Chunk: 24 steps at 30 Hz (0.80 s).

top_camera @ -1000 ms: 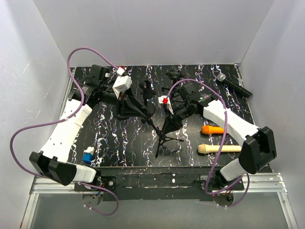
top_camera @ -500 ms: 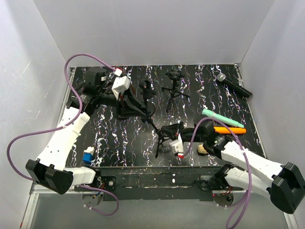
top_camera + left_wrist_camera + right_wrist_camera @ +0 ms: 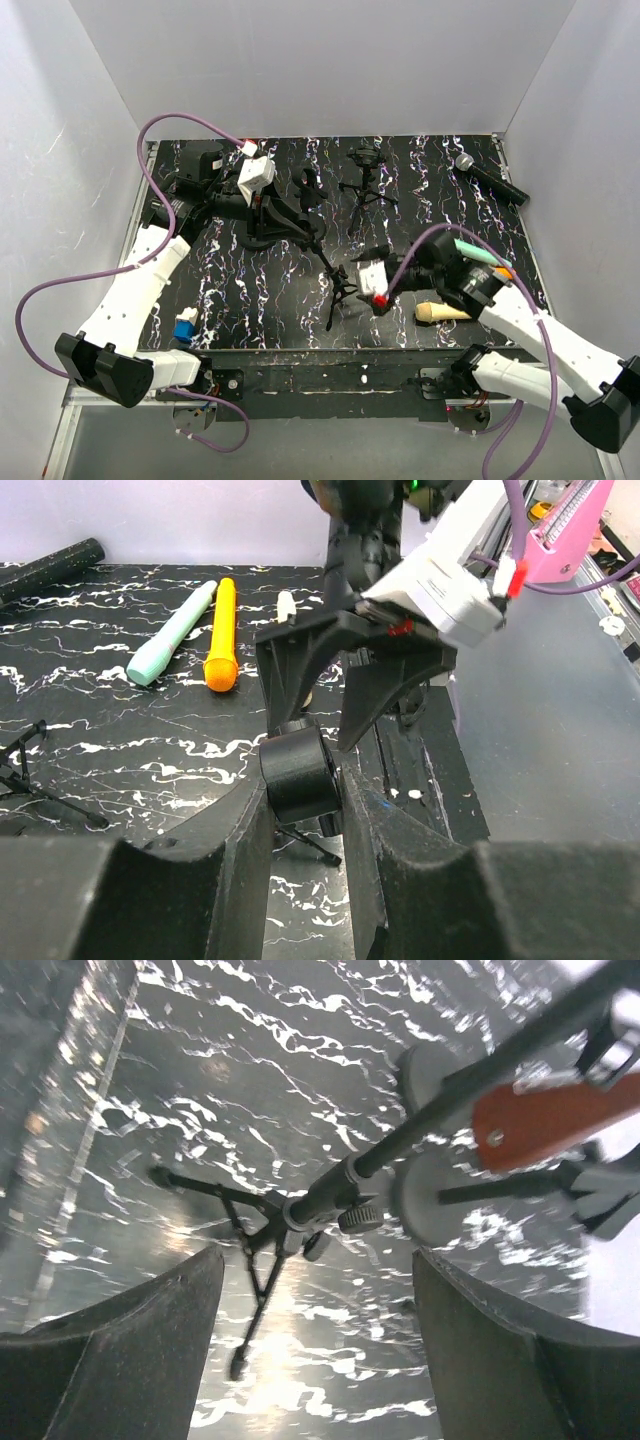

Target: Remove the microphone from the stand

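- Blue-and-white item point(image 3: 185, 325): lies at the near-left edge of the black marbled table point(image 3: 230, 290), well apart from everything else.
- Left gripper point(image 3: 302, 792): jaws narrow, clamped on the microphone point(image 3: 298, 768). This is a black round-ended barrel seen end-on, at the head of the stand.
- Stand point(image 3: 338, 288): black tripod with a tilted pole that runs from the left gripper down toward mid-table. Whether the barrel sits in a clip cannot be told.
- Small tripod point(image 3: 365, 185): upright, toward the back.
- Right gripper point(image 3: 315, 1260): jaws wide, holding nothing, one on either side of the stand's lower pole without touching it.
- Beige microphone point(image 3: 445, 312), mint-green microphone point(image 3: 170, 635) and orange microphone point(image 3: 222, 630): lying on the table at right, near one another.
- Silver-headed microphone point(image 3: 490, 180): black body, lying at the far-right back.
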Available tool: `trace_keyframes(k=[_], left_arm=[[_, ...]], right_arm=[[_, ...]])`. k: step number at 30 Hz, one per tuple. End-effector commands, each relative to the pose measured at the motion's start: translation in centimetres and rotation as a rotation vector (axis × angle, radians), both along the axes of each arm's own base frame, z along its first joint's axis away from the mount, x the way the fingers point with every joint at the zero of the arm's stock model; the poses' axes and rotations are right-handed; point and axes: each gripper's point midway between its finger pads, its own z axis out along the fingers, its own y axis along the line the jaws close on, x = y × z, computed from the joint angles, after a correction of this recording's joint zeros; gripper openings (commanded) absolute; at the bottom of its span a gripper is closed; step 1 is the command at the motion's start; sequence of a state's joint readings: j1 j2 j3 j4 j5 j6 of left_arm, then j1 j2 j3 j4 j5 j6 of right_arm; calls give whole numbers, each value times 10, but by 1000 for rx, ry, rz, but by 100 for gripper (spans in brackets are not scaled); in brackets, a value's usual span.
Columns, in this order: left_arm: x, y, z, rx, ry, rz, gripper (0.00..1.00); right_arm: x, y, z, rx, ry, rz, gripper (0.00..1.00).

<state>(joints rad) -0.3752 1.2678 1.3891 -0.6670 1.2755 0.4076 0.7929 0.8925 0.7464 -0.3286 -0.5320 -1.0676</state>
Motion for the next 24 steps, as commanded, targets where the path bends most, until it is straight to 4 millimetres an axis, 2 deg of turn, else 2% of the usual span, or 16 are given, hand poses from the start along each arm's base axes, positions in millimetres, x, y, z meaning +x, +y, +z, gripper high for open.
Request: trace_keyframes(k=[1, 4, 7, 17, 24], left_arm=[[7, 3, -34, 91, 57, 62, 0], [7, 2, -33, 85, 53, 57, 0], [8, 2, -33, 84, 55, 54, 0], [5, 3, -32, 83, 49, 51, 0], [5, 3, -32, 82, 47, 50, 0]], right_arm=[[-27, -10, 8, -76, 587, -170, 80], [-25, 0, 19, -73, 820, -212, 77], [-19, 10, 26, -79, 916, -210, 70], [14, 21, 24, -62, 985, -280, 61], [38, 24, 6, -41, 1052, -377, 56]])
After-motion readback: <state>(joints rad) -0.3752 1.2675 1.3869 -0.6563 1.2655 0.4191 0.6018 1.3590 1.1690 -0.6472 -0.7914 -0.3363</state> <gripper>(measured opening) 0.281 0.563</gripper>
